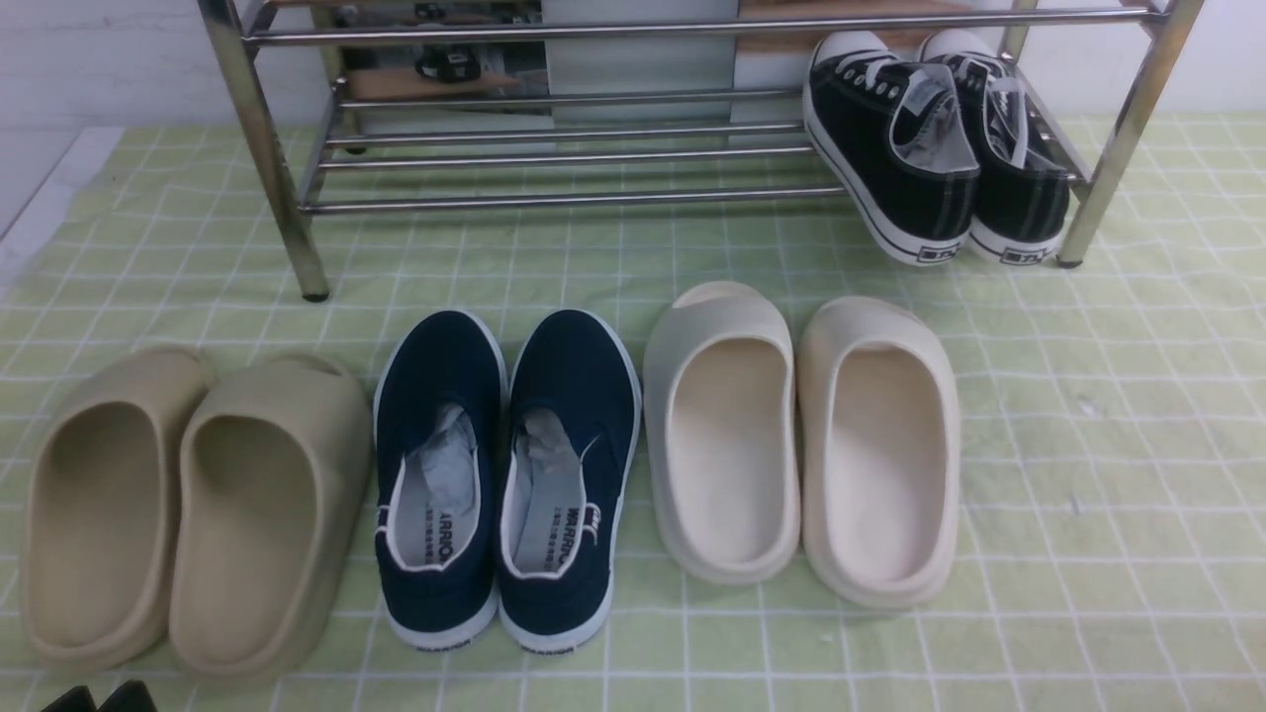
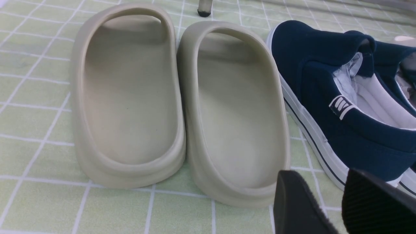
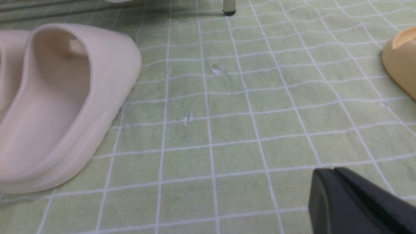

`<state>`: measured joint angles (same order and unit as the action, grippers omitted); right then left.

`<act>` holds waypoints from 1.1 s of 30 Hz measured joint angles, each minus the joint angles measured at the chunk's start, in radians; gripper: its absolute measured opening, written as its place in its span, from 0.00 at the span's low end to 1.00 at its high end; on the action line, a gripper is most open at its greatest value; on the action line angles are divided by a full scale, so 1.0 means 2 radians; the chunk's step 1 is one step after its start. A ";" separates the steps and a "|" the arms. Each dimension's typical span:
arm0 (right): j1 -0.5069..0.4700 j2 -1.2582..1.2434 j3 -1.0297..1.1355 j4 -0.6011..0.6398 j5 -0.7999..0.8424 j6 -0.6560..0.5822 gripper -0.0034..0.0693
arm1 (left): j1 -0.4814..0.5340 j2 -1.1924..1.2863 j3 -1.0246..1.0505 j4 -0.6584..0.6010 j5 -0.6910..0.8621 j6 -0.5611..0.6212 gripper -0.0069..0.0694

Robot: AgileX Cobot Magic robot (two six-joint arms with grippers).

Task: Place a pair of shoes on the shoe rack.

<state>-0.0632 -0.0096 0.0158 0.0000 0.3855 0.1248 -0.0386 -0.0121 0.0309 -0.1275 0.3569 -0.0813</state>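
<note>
The pair of shoes (image 1: 935, 148), black canvas sneakers with white laces and toe caps, rests on the lower bars at the right end of the shoe rack (image 1: 554, 158), heels toward me and hanging over the front bar. The shiny steel rack stands at the back of the cloth. My left gripper (image 1: 99, 695) shows only as two dark tips at the bottom left corner. In the left wrist view the left gripper (image 2: 321, 175) is open and holds nothing, near the heels of a tan slide and a navy shoe. My right gripper (image 3: 328, 174) is shut and empty, low over bare cloth.
Three pairs lie in a row on the green checked cloth (image 1: 1088, 445) in front of the rack: tan slides (image 1: 188, 504), navy slip-ons (image 1: 504, 475) and cream slides (image 1: 801, 435). Another tan slide (image 3: 401, 58) shows at the edge of the right wrist view. A rack leg (image 1: 315, 287) stands front left.
</note>
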 joint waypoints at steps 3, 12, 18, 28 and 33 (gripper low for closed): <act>0.000 0.000 0.000 0.000 0.000 0.000 0.08 | 0.000 0.000 0.000 0.000 0.000 0.000 0.40; 0.000 0.000 0.000 0.000 0.000 0.000 0.10 | 0.000 0.000 0.000 0.000 0.000 0.000 0.40; 0.000 0.000 0.000 0.000 0.000 0.000 0.11 | 0.000 0.000 0.000 0.000 0.000 0.000 0.40; 0.000 0.000 0.000 0.000 0.000 0.000 0.12 | 0.000 0.000 0.000 0.000 0.000 0.000 0.40; 0.000 0.000 0.000 0.000 0.000 0.000 0.13 | 0.000 0.000 0.000 0.000 0.000 0.000 0.40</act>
<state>-0.0632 -0.0096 0.0158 0.0000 0.3855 0.1248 -0.0386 -0.0121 0.0309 -0.1275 0.3569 -0.0813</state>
